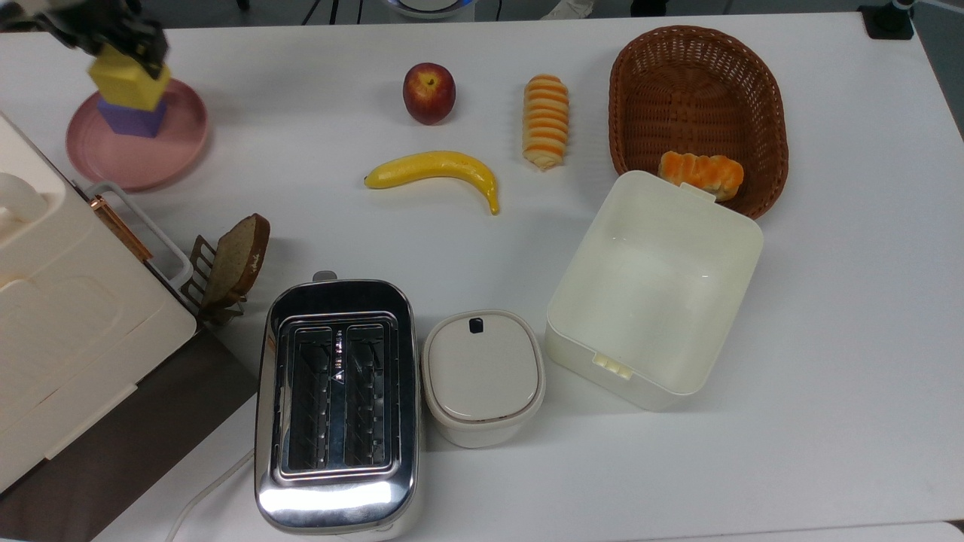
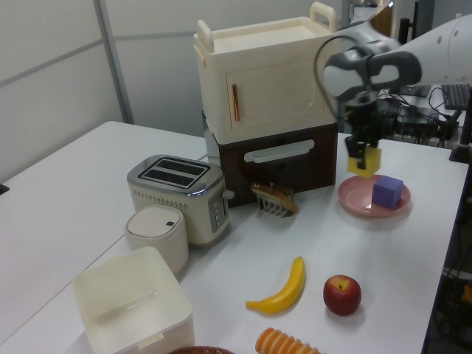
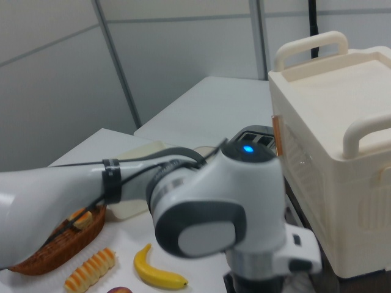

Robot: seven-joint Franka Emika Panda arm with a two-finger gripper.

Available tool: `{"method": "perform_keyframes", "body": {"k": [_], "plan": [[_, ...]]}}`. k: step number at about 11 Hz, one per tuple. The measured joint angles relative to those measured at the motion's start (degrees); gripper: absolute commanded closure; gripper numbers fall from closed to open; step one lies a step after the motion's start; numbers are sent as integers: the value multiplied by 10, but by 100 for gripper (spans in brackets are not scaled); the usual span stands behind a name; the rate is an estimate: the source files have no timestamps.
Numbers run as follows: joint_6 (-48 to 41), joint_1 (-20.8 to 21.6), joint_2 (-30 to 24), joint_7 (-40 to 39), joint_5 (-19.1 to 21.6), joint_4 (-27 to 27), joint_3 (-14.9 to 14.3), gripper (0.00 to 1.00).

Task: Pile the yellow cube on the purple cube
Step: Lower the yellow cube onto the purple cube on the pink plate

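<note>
In the top view the gripper [image 1: 128, 47] is cut off at the worktop's [image 1: 527, 248] far left corner, its fingers pinching the yellow cube [image 1: 128, 81], which covers most of the purple cube [image 1: 134, 119] on the pink plate [image 1: 169, 150]. The left view shows what that hides: the yellow cube [image 2: 364, 161] hangs in the air, apart from the purple cube [image 2: 388, 191], toward the cabinet [image 2: 265, 96]. In the right view the arm's wrist housing [image 3: 214, 213] is beside the banana [image 3: 154, 268], both cubes out of frame below the bottom edge.
</note>
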Motion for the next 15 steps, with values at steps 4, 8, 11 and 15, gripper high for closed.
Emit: {"method": "perform_keyframes", "body": {"k": [4, 8, 11, 15], "plan": [[33, -18, 14, -69, 24, -9, -44, 99], [65, -40, 41, -96, 24, -23, -44, 97], [76, -45, 57, -102, 25, -25, -44, 93], [76, -42, 60, -102, 25, -30, -39, 67]]}}
